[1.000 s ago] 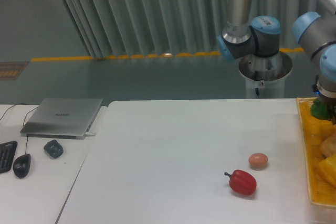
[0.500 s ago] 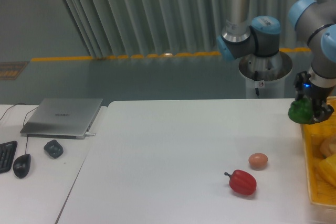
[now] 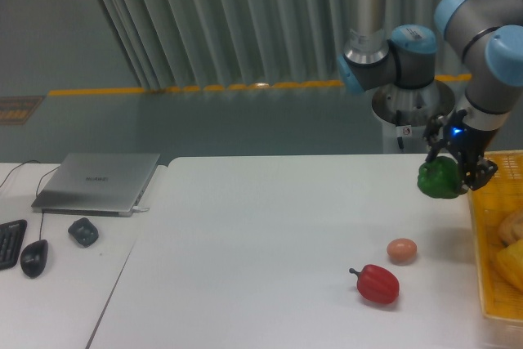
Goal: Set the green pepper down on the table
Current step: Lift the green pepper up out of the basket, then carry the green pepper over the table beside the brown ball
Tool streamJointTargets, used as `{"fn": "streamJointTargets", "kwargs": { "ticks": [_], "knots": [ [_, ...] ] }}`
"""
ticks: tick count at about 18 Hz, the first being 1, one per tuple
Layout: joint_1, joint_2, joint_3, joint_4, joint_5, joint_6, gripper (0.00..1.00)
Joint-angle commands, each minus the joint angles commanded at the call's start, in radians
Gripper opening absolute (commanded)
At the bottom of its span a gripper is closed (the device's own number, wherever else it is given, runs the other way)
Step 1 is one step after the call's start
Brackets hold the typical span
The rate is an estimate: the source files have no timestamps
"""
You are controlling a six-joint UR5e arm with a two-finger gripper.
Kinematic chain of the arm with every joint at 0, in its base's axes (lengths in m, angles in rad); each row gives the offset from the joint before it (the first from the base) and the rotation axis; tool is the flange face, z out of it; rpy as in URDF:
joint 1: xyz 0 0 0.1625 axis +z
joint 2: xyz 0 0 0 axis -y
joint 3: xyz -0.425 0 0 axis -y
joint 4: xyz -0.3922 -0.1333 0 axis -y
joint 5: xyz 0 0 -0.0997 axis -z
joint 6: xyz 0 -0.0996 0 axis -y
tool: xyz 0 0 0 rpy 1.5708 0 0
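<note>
A closed silver laptop point(image 3: 98, 182) lies on the small white desk point(image 3: 49, 300) left of the large white flat tabletop point(image 3: 261, 243). On that tabletop, right of centre, sit a glossy red pepper with a dark stem point(image 3: 377, 283) and — just beyond it — a small tan egg-shaped object point(image 3: 401, 250). Above and right of these, the black two-finger gripper point(image 3: 452, 171) is clamped on the glossy dark-green bell pepper point(image 3: 439, 178), held clear of the tabletop beside a yellow tray point(image 3: 490, 243).

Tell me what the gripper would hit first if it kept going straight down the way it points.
Probably the bare table. The gripper, shut on the green pepper, points down, left of the yellow tray. The egg looks nearer the camera, though depth is unclear.
</note>
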Motion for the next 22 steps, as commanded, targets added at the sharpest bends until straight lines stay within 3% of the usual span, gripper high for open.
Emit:
{"fn": "streamJointTargets", "kwargs": {
  "ticks": [11,16,22],
  "knots": [
    [-0.147,-0.012,-0.035,0.19,0.149,-0.302,0.62],
    [-0.201,-0.031,-0.044,0.227,0.247,-0.402,0.62],
    [-0.265,-0.052,-0.054,0.226,0.259,-0.482,0.62]
  ]
}}
